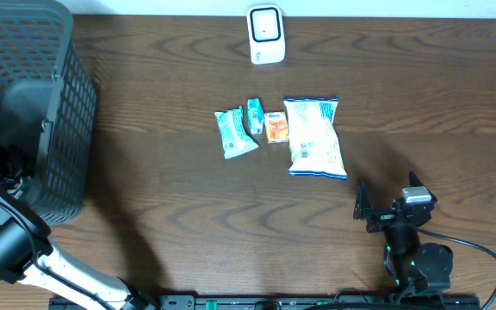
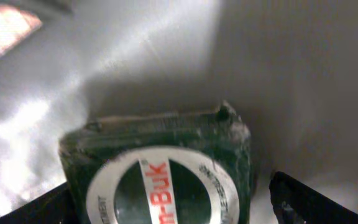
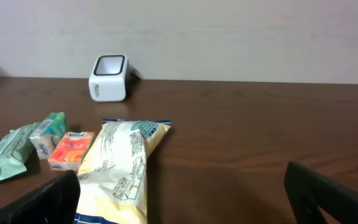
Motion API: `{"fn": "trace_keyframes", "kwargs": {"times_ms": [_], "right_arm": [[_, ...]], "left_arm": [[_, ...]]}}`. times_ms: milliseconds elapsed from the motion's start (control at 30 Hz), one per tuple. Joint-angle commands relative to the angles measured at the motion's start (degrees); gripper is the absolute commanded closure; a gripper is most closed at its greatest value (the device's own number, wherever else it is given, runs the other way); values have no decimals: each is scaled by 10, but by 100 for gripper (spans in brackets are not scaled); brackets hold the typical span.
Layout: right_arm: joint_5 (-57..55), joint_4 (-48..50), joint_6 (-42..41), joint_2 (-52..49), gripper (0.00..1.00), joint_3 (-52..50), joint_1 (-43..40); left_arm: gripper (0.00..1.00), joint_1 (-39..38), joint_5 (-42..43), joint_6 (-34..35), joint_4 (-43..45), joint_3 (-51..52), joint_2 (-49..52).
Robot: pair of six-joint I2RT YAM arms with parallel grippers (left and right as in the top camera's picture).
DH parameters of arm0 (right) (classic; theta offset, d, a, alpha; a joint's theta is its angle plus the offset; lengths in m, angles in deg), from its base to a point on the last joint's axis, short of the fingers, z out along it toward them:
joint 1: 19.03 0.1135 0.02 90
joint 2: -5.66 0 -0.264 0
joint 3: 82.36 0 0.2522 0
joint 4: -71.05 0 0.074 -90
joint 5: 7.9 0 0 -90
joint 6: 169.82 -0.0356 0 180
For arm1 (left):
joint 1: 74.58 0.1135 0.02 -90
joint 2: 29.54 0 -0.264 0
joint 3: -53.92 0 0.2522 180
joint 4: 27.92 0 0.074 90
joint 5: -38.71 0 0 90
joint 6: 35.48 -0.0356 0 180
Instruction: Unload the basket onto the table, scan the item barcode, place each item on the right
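You work on a dark wood-grain tabletop (image 1: 188,232) with a pale wall (image 3: 229,31) behind it. A black mesh basket (image 1: 50,103) fills the left edge. The white scanner (image 1: 265,34) stands at the far edge, near the middle.

In the centre four things lie close together in a row: a teal packet (image 1: 233,133), a small packet (image 1: 255,114), an orange box (image 1: 275,127) and a large bag (image 1: 315,138). Bare wood stretches in front of them and to their right.

Your right end effector (image 3: 188,196) is near the front right, with its fingers wide apart and nothing between them. It faces the bag and the scanner.

Your left arm (image 1: 7,241) reaches toward the basket. The left end effector (image 2: 169,199) has its fingers wide apart, one on each side of a green pack (image 2: 160,155) that lies on a pale surface. I cannot tell if they touch the pack.
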Motion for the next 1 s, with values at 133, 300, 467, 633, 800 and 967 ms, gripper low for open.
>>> {"fn": "trace_keyframes", "kwargs": {"times_ms": [133,300,467,633,800,967], "right_arm": [[0,-2,-3,3,1,-1,3],[0,-2,-3,3,1,-1,3],[0,-2,-3,3,1,-1,3],[0,-2,-3,3,1,-1,3],[0,-2,-3,3,1,-1,3],[0,-2,-3,3,1,-1,3]], "left_arm": [[13,0,10,16,19,52,26],[33,0,12,16,19,52,26],[48,0,18,16,12,45,24],[48,0,42,16,-3,33,6],[48,0,87,16,-2,31,-45],[48,0,135,33,3,31,-122]]}}
